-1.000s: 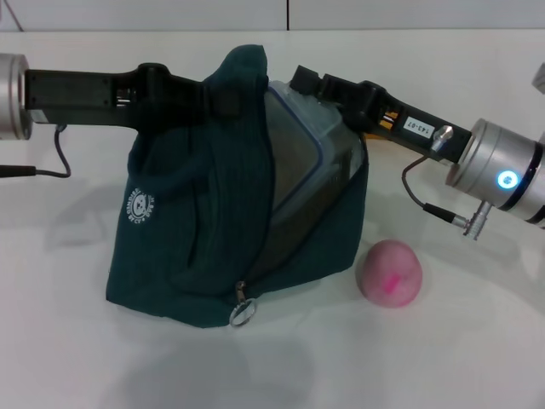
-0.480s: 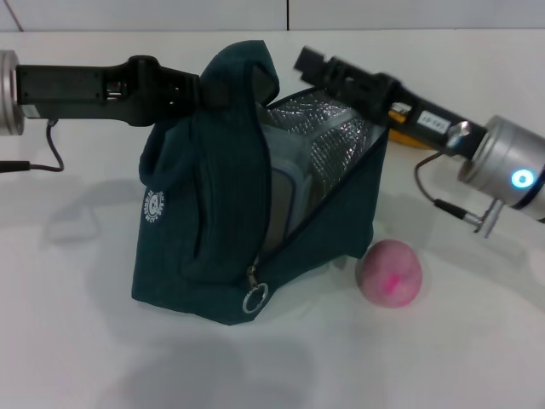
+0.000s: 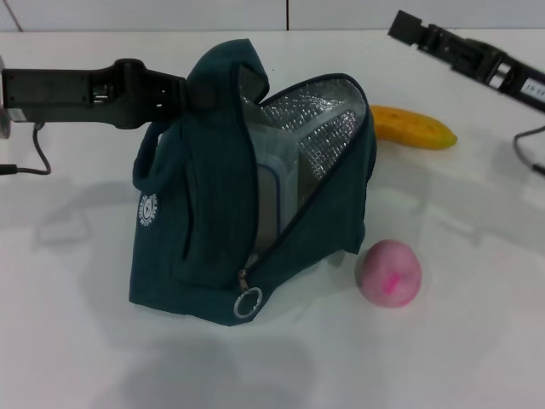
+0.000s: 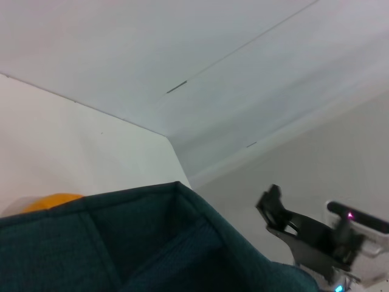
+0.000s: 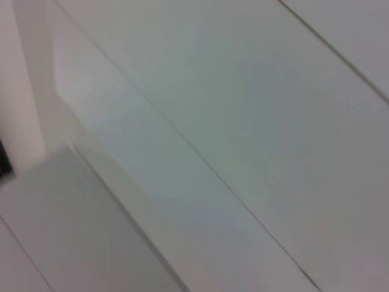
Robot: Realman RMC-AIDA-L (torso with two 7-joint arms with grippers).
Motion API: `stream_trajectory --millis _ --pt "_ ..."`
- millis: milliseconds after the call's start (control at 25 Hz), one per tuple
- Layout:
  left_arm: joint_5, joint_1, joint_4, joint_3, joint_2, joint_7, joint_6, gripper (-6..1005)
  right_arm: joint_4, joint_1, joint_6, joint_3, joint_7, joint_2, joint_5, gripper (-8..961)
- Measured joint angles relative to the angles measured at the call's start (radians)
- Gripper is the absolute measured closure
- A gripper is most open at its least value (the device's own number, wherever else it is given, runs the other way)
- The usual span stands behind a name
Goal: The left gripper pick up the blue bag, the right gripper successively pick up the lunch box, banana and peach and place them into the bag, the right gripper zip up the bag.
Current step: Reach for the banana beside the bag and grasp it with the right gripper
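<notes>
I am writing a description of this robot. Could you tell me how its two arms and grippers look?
The left gripper is a black, blocky claw with a thin black cable trailing below. The right gripper is also black and angular, bearing a white label with dark print.

Bright, even light falls from above on the white bench [image 3: 477, 341], and the blue bag [image 3: 213, 247] and the peach [image 3: 388, 273] throw only soft, pale shadows toward the near edge and the left. The foil lining [image 3: 328, 128] inside the bag glitters with small highlights, while the dark fabric shows little detail. The right wrist view is hazy and out of focus, and in the left wrist view the right gripper [image 4: 270, 204] looks smeared.
</notes>
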Motion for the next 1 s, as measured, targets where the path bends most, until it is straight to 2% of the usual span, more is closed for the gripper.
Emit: stream_trajectory --millis 80,160,280,360,400,520,560,600,720,840,1000 --pt "0.000 0.000 0.001 0.000 0.000 -0.001 0.000 960 -0.061 -0.003 0.050 0.073 0.021 -0.032 -0.120 163" --pt "0.000 -0.001 0.002 0.000 0.001 -0.001 0.001 960 -0.151 -0.013 0.112 0.148 0.056 -0.055 -0.272 162" --pt "0.000 0.002 0.002 -0.001 0.003 -0.001 0.001 960 -0.324 -0.033 0.199 0.269 0.156 -0.071 -0.537 162" --pt "0.000 0.003 0.002 -0.002 0.003 -0.002 0.001 960 -0.477 -0.041 0.243 0.378 0.302 -0.064 -0.808 161" --pt "0.000 0.003 0.002 -0.002 0.003 -0.002 0.001 960 -0.545 -0.037 0.248 0.432 0.382 -0.053 -0.953 161" --pt "0.000 0.003 0.002 -0.002 0.003 -0.002 0.001 960 -0.650 0.021 0.209 0.550 0.561 -0.031 -1.319 160" --pt "0.000 0.003 0.003 -0.002 0.003 -0.001 0.001 960 -0.650 0.021 0.209 0.550 0.561 -0.031 -1.319 160" --pt "0.000 0.003 0.003 -0.002 0.003 -0.001 0.001 960 -0.645 0.097 0.161 0.585 0.634 -0.033 -1.516 159" --pt "0.000 0.002 0.003 -0.002 0.003 0.000 0.001 960 -0.594 0.183 0.122 0.596 0.666 -0.040 -1.682 158" --pt "0.000 -0.004 0.003 -0.001 0.002 -0.001 0.001 960 -0.531 0.264 0.119 0.599 0.646 -0.038 -1.822 157" --pt "0.000 -0.006 0.003 0.002 -0.001 -0.003 0.003 960 -0.501 0.320 0.135 0.593 0.549 -0.006 -1.943 156"
